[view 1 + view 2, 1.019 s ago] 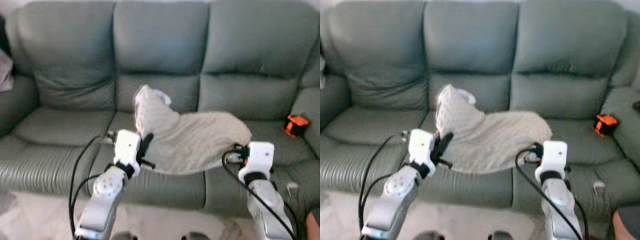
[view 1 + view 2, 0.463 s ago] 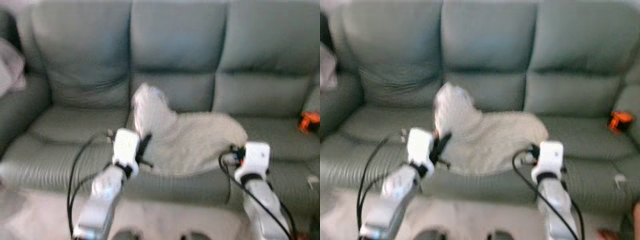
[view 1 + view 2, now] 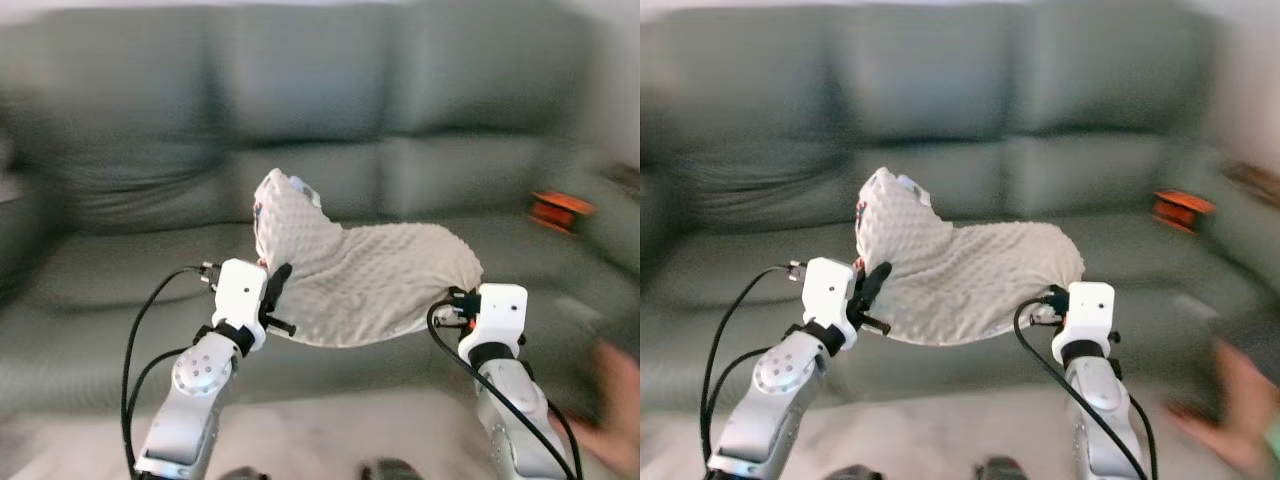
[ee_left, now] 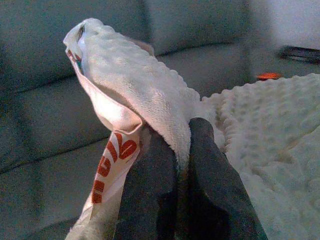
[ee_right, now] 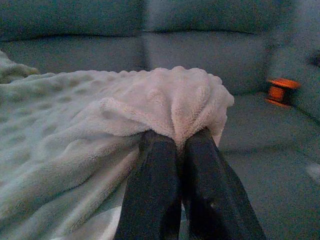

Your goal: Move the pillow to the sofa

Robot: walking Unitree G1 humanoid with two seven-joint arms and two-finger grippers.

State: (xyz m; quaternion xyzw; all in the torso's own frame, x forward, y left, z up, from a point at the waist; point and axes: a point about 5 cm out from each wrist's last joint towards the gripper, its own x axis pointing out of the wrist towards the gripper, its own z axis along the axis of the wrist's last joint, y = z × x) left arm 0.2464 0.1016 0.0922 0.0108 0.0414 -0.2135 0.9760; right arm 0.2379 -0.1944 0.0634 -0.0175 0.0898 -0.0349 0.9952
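Observation:
A cream, bumpy-textured pillow [image 3: 365, 280] hangs between my two arms in front of the grey-green sofa [image 3: 320, 130]. My left gripper [image 3: 275, 285] is shut on the pillow's left corner, where a red-printed label [image 4: 112, 160] hangs down. The right gripper [image 3: 455, 305] is shut on a fold at the right end, with the fabric [image 5: 175, 107] bunched between its black fingers [image 5: 155, 185]. One corner of the pillow [image 3: 885, 190] stands up above the left gripper. The sofa behind is blurred.
An orange object [image 3: 560, 208] lies on the sofa's right seat. A person's bare leg shows blurred at the lower right, near the right arm. Pale floor [image 3: 340, 430] lies between me and the sofa front.
The camera has swung, so the sofa and orange object shifted left in view and blurred. Both grippers still hold the pillow, which sits slightly lower. A person's bare leg now shows more at lower right.

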